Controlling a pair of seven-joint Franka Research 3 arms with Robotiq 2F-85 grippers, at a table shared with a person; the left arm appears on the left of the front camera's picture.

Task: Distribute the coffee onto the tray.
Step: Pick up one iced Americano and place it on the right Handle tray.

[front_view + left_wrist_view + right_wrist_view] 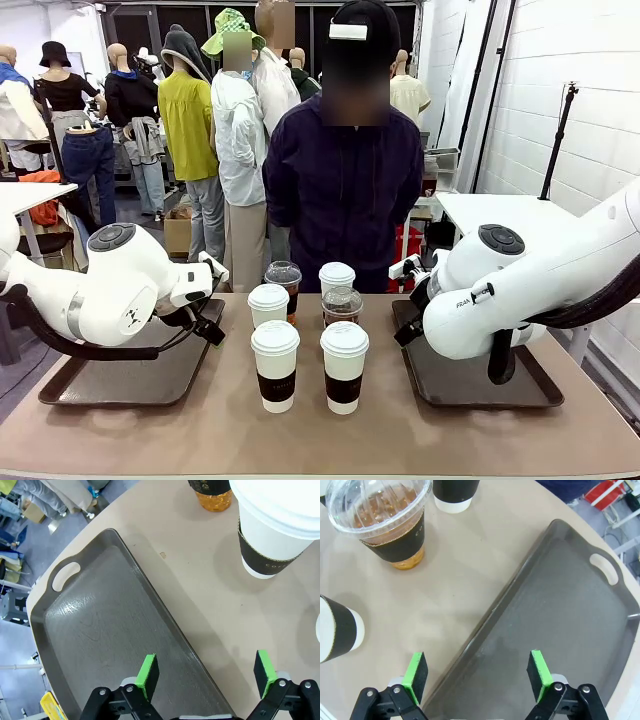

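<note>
Coffee had not yet reached either tray. All six cups stood clustered mid-tabletop [200, 440], between the left tray [130, 385] and the right tray [450, 385]. Four were paper cups [275, 365] with white lids and dark sleeves, and two were domed cups [342, 303] of dark coffee set among the back ones. Both trays lay bare, one to each side of the cluster and apart from the cups. The left pincer [206, 672] hung released over the inner rim of its tray, nothing between its green pads [147, 670], with a paper cup close ahead. The right pincer [477, 672] was likewise released and empty, straddling the inner rim of the right tray, with a domed cup near beyond it on the bare tabletop. A person [345, 190] stood at the far side. By my reading, nothing was done. Every cup was left to be picked up and set down, presumably shared between the trays, and no grasp had begun.
</note>
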